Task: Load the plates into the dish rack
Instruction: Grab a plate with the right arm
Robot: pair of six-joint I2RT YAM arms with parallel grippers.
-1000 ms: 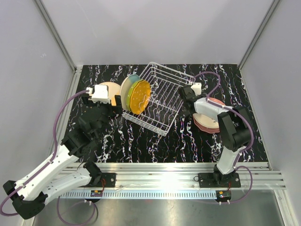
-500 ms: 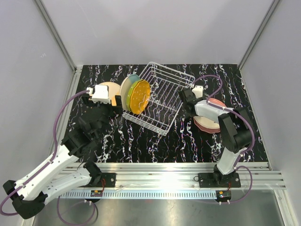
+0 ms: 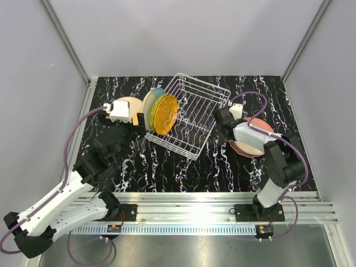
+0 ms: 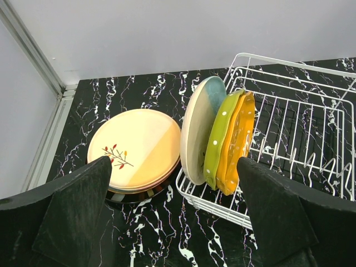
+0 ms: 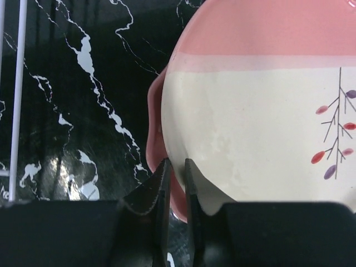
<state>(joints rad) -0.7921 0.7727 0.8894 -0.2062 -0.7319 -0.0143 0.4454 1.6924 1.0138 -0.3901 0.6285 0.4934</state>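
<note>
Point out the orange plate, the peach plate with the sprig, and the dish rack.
orange plate (image 4: pixel 239 142), left wrist view: on its dotted face, seen nearly edge-on.
peach sprig plate (image 4: pixel 139 147), left wrist view: on the middle of its top face.
dish rack (image 3: pixel 194 114), top external view: on its bare wire floor.

The black white-veined worktop (image 3: pixel 167 167) looks glossy; the white wire dish rack (image 3: pixel 192 114) seems coated metal; the round pink-and-cream plate (image 5: pixel 256 128) has smooth glaze.

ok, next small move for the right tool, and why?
Probably squeeze the right tool fully onto the pink-and-cream plate before lifting. Its fingers straddle that plate's near rim with a narrow gap, but firm contact isn't clear. The dish rack has free slots beside it.
</note>
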